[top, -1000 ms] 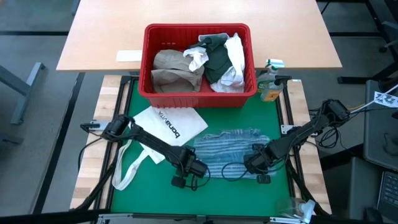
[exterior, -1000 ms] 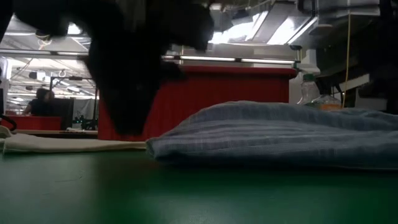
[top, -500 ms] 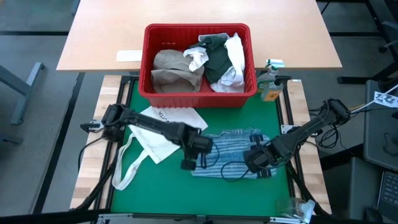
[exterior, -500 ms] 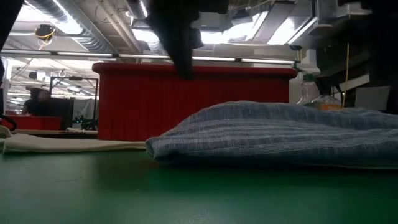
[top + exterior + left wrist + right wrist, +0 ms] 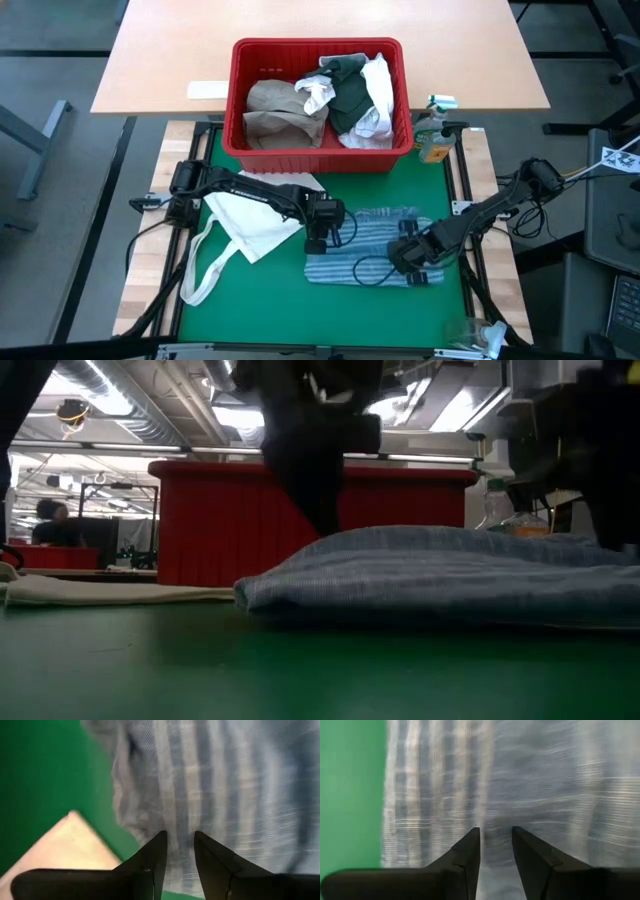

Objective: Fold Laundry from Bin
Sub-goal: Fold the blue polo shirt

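Blue-striped cloth (image 5: 370, 245) lay folded on the green surface (image 5: 250, 300), before the red bin (image 5: 318, 100). Both the left gripper (image 5: 178, 851) and right gripper (image 5: 495, 845) hovered over it, fingers slightly parted, grasping nothing. A careless pinch might drag the fold apart.

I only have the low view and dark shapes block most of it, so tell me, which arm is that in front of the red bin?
Observer: That is the left gripper, over the left edge of the blue-striped cloth.
Operator: Is it gripping the cloth?
Observer: Its wrist view shows a gap between its fingers above the cloth, nothing pinched.
Operator: And the right arm?
Observer: The right gripper hangs over the cloth's right half, fingers likewise apart.
Operator: Anything left in the bin?
Observer: Yes, the red bin holds a tan shirt and white and dark garments.
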{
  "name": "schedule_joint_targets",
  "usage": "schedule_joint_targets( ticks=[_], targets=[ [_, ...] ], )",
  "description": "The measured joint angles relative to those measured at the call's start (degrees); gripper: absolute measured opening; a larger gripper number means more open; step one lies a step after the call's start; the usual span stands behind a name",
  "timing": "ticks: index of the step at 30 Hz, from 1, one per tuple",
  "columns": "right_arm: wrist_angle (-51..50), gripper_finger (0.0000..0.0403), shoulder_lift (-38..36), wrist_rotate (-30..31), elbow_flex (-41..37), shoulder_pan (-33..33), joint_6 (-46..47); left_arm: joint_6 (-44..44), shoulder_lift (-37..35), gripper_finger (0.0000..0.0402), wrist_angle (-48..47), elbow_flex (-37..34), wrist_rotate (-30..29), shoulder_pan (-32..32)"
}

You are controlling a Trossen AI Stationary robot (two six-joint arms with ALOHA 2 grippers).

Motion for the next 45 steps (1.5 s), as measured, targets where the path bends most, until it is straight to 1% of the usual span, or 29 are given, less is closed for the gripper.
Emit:
schedule_joint_targets(
  ticks=[3, 6, 8, 13, 18, 21, 25, 28, 31, 35, 39, 45],
  targets=[
    [5.5, 0.0114, 0.1, -4.0, -4.7, 0.0, 0.0, -0.6, 0.0, 0.0094, 1.1, -3.7, -3.5, 1.0],
    [8.9, 0.0114, 0.1, -7.3, -8.0, 0.0, 0.9, -1.2, 0.0, 0.0094, 1.9, -6.5, -4.3, 2.0],
    [9.1, 0.0114, 0.0, -8.0, -9.1, 0.0, 2.4, -2.7, 0.0, 0.0094, 1.6, -7.9, -4.9, 2.4],
    [8.0, 0.0114, 0.0, -8.4, -8.4, 0.0, 2.4, -4.1, 0.0, 0.0094, 1.5, -8.4, -5.6, 2.6],
    [5.2, 0.0114, 0.1, -8.5, -4.2, 0.0, 0.7, -4.1, -1.3, 0.0094, 0.5, -6.4, -5.2, 2.0],
    [-0.1, 0.0114, -0.3, -7.1, -0.6, 0.0, 0.6, -3.7, -2.6, 0.0094, -1.5, -4.2, -5.1, 1.6],
    [-7.7, 0.0114, -1.5, -3.5, 4.7, 0.1, -0.6, -3.7, -5.0, 0.0094, -2.4, -1.5, -4.1, 0.4],
    [-11.4, 0.0114, -2.1, 0.0, 7.7, 0.1, -0.8, -3.2, -6.3, 0.0094, -2.2, 0.3, -1.3, -0.5],
    [-13.2, 0.0114, -2.3, 4.1, 8.9, 0.0, -0.8, -2.2, -6.5, 0.0094, -0.7, 1.4, 2.7, -1.7],
    [-13.2, 0.0114, -2.3, 7.0, 8.2, 0.0, -0.7, -3.9, -5.9, 0.0094, 2.5, 1.4, 5.4, -3.7],
    [-13.0, 0.0114, -2.3, 9.7, 6.2, 0.0, 0.2, -4.1, -4.7, 0.0094, 4.1, 1.4, 5.5, -5.8],
    [-12.6, 0.0115, -2.2, 9.8, 0.7, 0.0, 4.7, -4.1, -1.1, 0.0094, 5.1, 1.3, 5.3, -9.5]
  ],
)
